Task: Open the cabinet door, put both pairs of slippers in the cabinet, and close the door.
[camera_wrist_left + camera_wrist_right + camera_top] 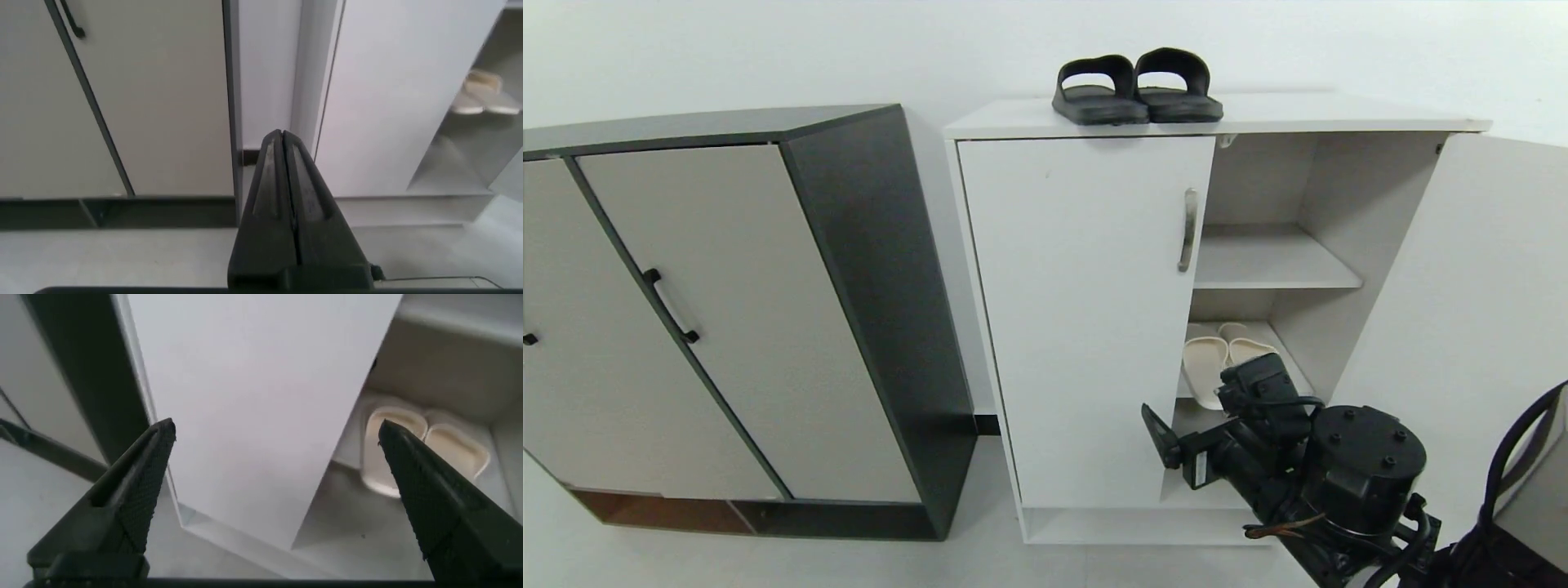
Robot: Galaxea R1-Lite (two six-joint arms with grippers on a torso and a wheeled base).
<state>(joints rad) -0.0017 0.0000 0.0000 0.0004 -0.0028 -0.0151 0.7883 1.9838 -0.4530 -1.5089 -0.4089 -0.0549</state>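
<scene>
Cream foam slippers (1217,359) are lying on the lower shelf (351,539) of the white cabinet (1086,327); black rubber slippers (1137,86) are waiting at twelve o'clock atop it. Right pincer (275,429) is hovering spread, probably for them; left pincer (282,143) pressed together.

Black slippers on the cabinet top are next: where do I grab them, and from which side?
I'd take the black slippers by their arched straps, where the two touch in the middle, so one pinch holds both. Come from the front, slightly above: the strap openings face the robot, leaving a finger room to slip under. The right gripper is open.
</scene>
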